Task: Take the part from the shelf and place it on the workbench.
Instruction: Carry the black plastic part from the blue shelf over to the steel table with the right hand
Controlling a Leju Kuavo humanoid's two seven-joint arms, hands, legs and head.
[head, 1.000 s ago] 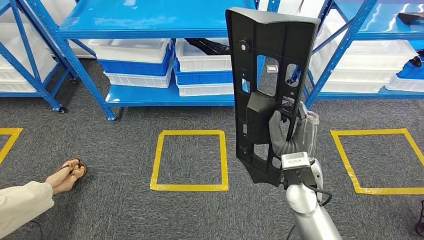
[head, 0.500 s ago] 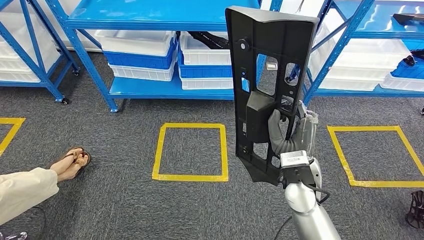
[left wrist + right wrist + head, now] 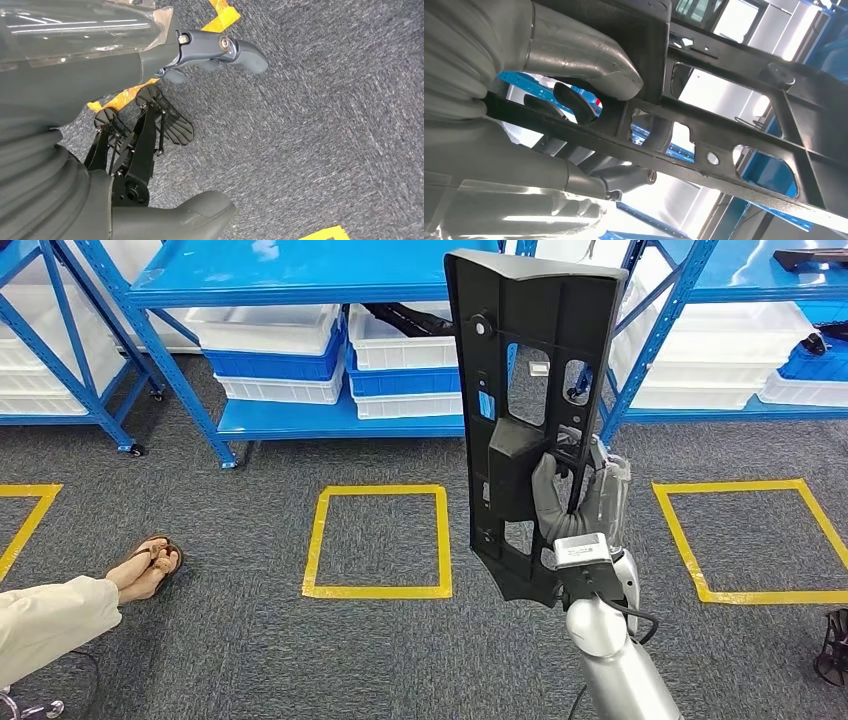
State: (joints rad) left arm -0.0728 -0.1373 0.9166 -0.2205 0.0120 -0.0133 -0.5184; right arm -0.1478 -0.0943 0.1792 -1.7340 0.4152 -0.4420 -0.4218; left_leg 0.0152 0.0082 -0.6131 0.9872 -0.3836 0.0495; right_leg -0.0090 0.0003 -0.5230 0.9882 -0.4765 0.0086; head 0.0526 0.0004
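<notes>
one rigid, perforated part (image 3: 530, 410), seemingly plastic.

Bright even light; sharp head view; backlit right wrist glare.

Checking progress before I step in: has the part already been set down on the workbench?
No, in the head view the right hand holds the black part upright above the carpet, in front of the blue shelf.
</notes>
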